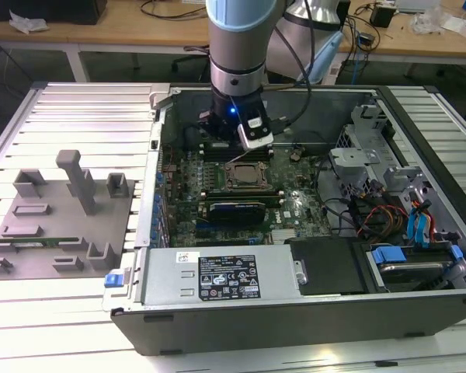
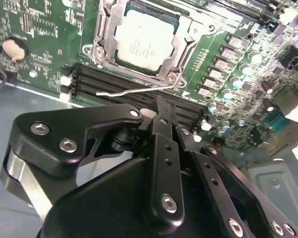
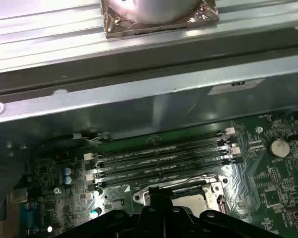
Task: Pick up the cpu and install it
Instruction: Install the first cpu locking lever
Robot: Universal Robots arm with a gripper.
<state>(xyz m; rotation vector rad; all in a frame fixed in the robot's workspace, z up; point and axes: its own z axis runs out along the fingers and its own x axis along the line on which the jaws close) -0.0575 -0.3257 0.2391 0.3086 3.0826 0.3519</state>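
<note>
The cpu point(image 2: 144, 42), a pale silver square chip, lies flat inside the metal-framed socket point(image 2: 105, 37) on the green motherboard. Its edge also shows in the first wrist view as the cpu point(image 3: 188, 202) just past the black fingers. My gripper point(image 2: 161, 105) hangs above the black memory slots beside the socket, with its fingers together and nothing between them. In the exterior view the gripper point(image 1: 227, 134) is inside the open computer case, just behind the socket point(image 1: 245, 176).
A thin wire lever point(image 2: 134, 90) sticks out from the socket's corner over the memory slots. A grey tray point(image 1: 62, 256) with a green memory stick point(image 1: 39, 242) lies at the exterior view's left. The case wall point(image 3: 149, 99), cables point(image 1: 373, 214) and drive bays point(image 1: 419, 256) surround the board.
</note>
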